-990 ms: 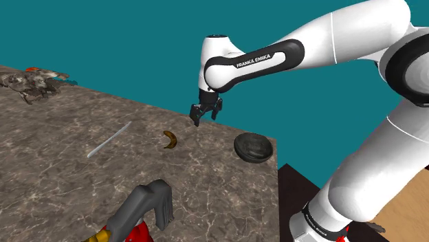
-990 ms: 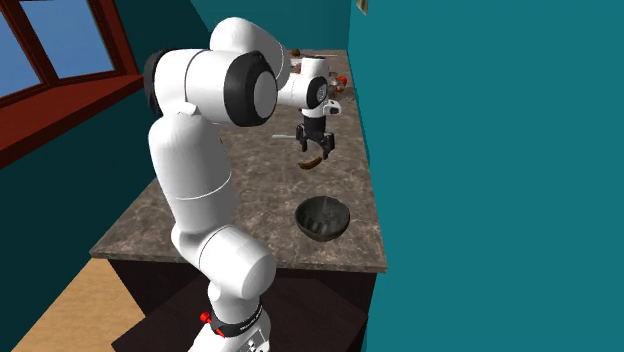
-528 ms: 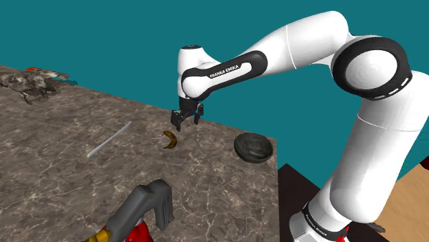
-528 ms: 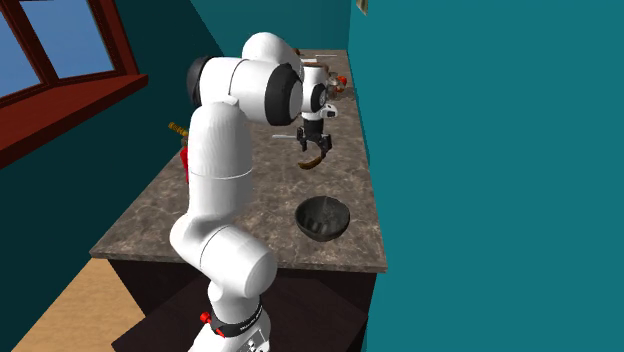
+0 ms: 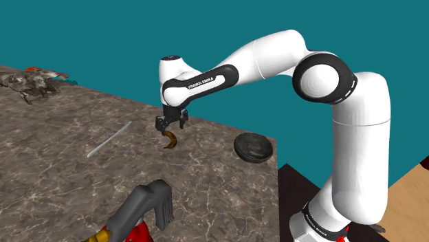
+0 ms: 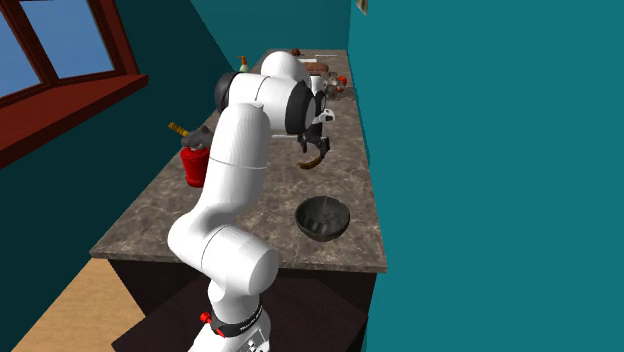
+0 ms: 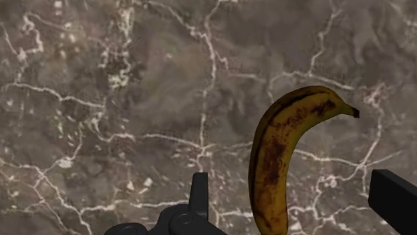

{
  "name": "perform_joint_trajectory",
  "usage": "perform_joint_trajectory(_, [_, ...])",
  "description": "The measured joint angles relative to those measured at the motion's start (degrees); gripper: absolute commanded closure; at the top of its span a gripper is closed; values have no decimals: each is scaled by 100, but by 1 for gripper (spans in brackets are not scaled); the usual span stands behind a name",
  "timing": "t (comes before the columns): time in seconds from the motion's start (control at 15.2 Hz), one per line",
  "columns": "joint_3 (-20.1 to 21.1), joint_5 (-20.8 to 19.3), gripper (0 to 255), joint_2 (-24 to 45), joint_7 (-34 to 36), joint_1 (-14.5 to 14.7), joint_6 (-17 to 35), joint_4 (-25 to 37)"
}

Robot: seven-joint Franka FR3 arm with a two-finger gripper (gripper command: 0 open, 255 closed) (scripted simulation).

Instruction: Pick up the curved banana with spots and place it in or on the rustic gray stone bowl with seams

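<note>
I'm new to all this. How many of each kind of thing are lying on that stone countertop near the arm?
Banana: 1
Dark bowl: 1
Thin grey rod: 1
Red thing with grey handle: 1
Total: 4, leaving out the far clutter, which is too small to sort.

Cropped by the wrist view's edge: one end of the banana [image 7: 274, 160], also the outer part of one finger [image 7: 394, 199]. Cropped at seven o'clock in the shoulder view: grey-handled red object [image 5: 146, 203]. Too small to identify: clutter [image 5: 31, 80] at ten o'clock.
</note>
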Motion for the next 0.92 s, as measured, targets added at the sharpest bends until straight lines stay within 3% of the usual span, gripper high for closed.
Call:
perform_joint_trajectory(0.79, [-49,-84,0,282,51,32,353,-76])
perform_joint_trajectory(0.86, [-49,-84,255,282,51,32,353,-76])
perform_joint_trajectory(0.92, [-49,-84,255,282,51,32,353,-76])
